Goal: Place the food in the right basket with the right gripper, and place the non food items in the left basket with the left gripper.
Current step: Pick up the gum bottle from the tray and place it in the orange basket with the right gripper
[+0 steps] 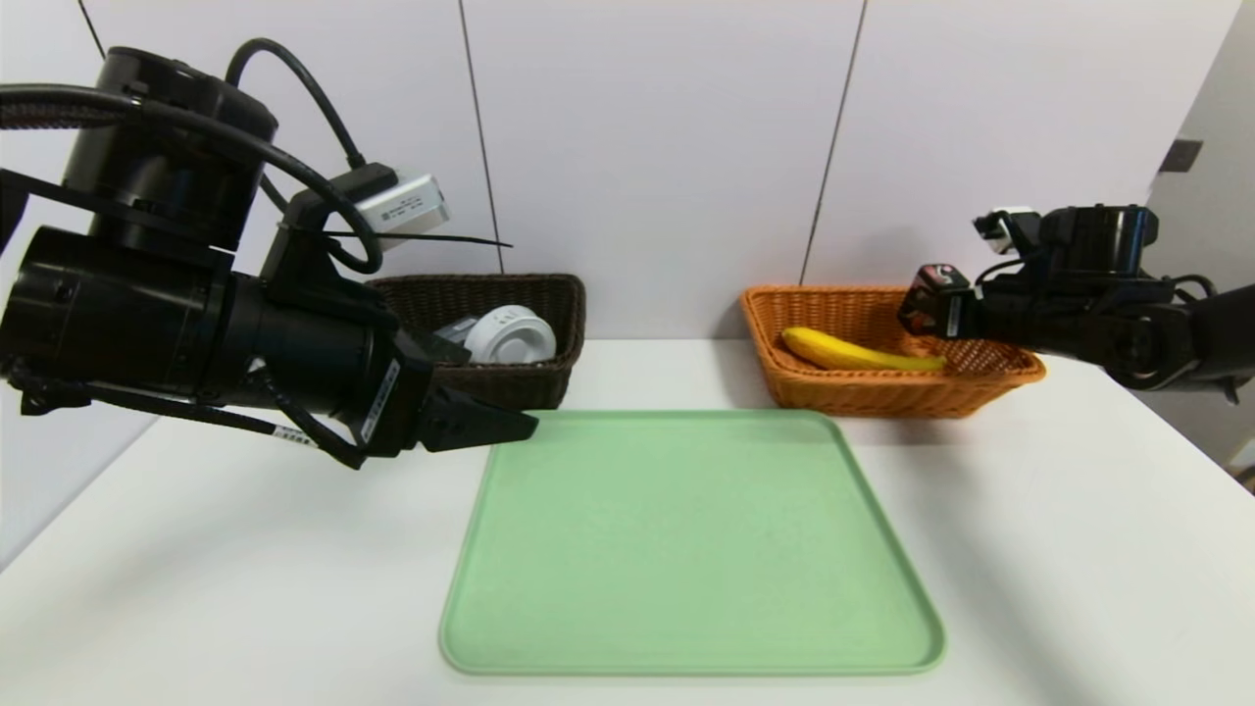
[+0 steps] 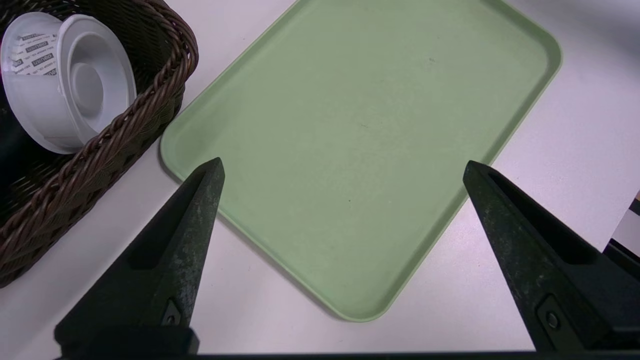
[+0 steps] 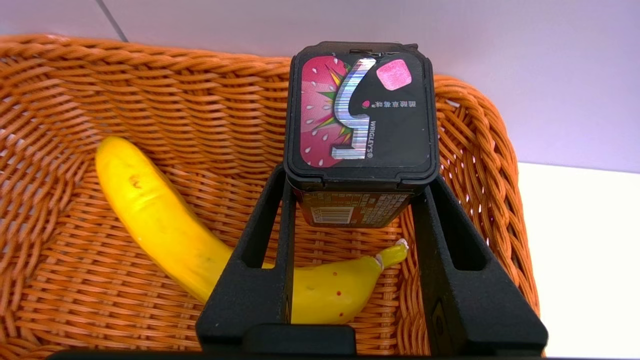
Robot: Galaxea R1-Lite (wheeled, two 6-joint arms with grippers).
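The right arm reaches in level from the table's right edge, its right claw (image 3: 356, 200) tipped slightly down over the orange basket (image 1: 882, 392) at the table's far right. The claw pinches a black gum box (image 3: 360, 110) with strawberry artwork, held above the basket's interior. A yellow banana (image 3: 165, 225) lies on the basket floor beneath it. The left arm hangs over the table's left side, its left claw (image 2: 342, 172) spread wide above the near-left corner of the green tray (image 2: 360, 125). The brown basket (image 2: 150, 100) beside it holds a white cup (image 2: 65, 80).
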